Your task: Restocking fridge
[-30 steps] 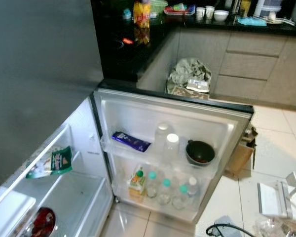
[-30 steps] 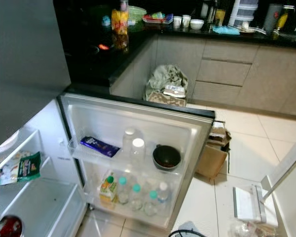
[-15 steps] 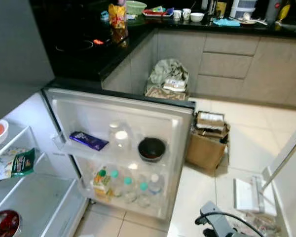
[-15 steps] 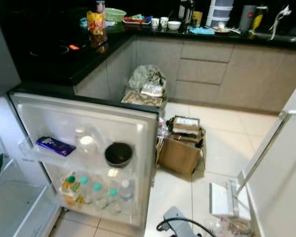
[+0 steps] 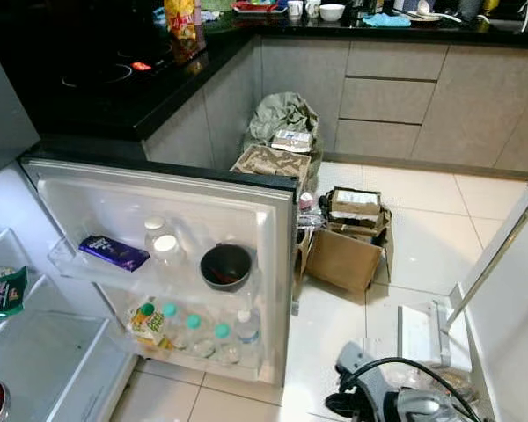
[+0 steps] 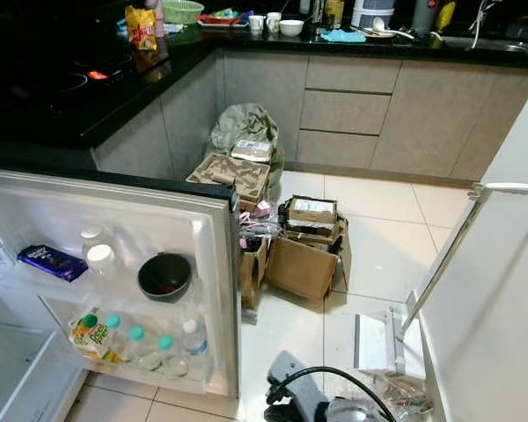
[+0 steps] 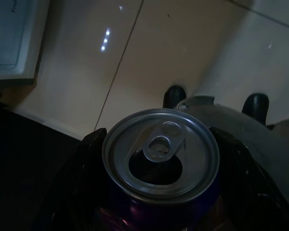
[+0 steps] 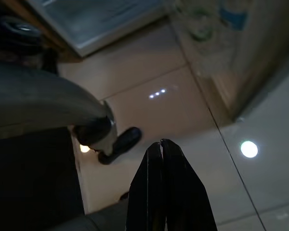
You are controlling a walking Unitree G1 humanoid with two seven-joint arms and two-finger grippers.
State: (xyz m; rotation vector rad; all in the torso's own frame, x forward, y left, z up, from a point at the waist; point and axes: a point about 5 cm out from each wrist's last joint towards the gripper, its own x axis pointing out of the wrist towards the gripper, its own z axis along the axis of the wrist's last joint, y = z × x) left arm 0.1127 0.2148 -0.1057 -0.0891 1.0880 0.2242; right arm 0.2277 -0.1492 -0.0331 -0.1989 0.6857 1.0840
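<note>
One opened can [image 7: 160, 156] sits clamped in the left tool [image 7: 159, 192].

A home kitchen.
An open fridge door [image 5: 167, 264] stocked with bottles is seen beside a black bench [image 5: 114, 88], grey drawers [image 5: 387, 88], a tiled floor [image 5: 422, 246] and cardboard boxes [image 5: 343, 255].

At left the white fridge door [image 5: 273, 264] shelves a purple wrapper [image 5: 113, 252], a dark bowl [image 5: 226, 265] and teal-capped clear bottles [image 5: 204, 338]. A green packet [image 5: 4, 292] sits far left. Mid-frame, brown cardboard boxes [image 5: 345, 255] rest on cream tiles [image 5: 422, 246]. The can [image 7: 160, 166] is silver-topped with blue sides.
</note>
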